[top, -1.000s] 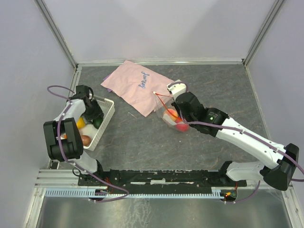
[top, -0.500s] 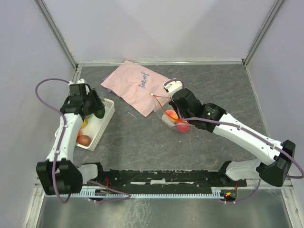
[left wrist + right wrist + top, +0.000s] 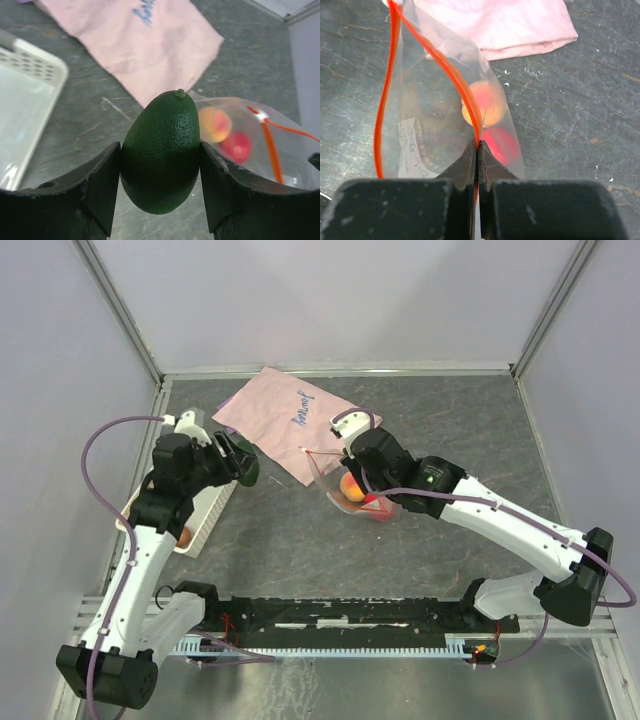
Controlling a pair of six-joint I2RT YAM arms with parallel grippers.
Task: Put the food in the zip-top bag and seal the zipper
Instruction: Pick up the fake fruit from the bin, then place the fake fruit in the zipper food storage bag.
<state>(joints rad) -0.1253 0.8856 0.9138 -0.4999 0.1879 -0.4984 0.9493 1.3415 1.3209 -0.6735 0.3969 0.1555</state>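
Note:
My left gripper (image 3: 240,462) is shut on a dark green fruit (image 3: 161,152) and holds it in the air between the white basket and the zip-top bag (image 3: 352,495). The fruit also shows in the top view (image 3: 245,470). My right gripper (image 3: 350,462) is shut on the bag's red-orange zipper (image 3: 435,55) and holds the mouth up and open. Inside the bag (image 3: 427,120) lie a peach fruit (image 3: 487,105) and a red fruit (image 3: 501,143). In the left wrist view the bag (image 3: 295,165) is ahead to the right, with both fruits visible through it.
A white slotted basket (image 3: 212,505) stands at the left, with a brown fruit (image 3: 184,536) partly hidden under my left arm. A pink cloth with blue writing (image 3: 285,415) lies behind the bag. Walls close the sides and back.
My left gripper has lifted the green fruit out of the basket and carried it right, toward the bag. My right gripper has shifted a little left with the bag's rim.

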